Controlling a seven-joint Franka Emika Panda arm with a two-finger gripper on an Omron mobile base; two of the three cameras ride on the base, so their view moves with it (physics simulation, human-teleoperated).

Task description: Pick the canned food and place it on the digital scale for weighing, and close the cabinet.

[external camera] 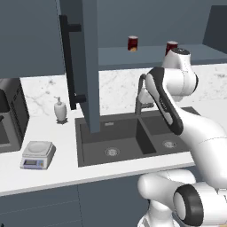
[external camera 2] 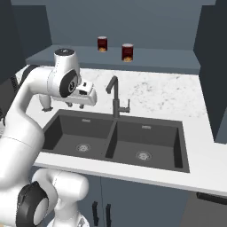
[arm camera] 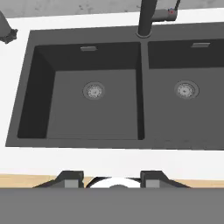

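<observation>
Hovering above the dark double sink (arm camera: 87,65), the claw (arm camera: 105,177) holds nothing, fingertips apart. Canned food (external camera 2: 127,52) stands on the open cabinet (external camera: 91,66) shelf; digital scale (external camera: 37,155) sits far left on the bench (external camera: 66,168).

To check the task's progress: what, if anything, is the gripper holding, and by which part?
Nothing: the gripper is open over the sink.

Two base cameras look forward and down from behind the arm, left and right, sharing the dark double sink (external camera: 133,142) and faucet (external camera 2: 115,97); the hand camera faces straight down, close above that sink.
</observation>
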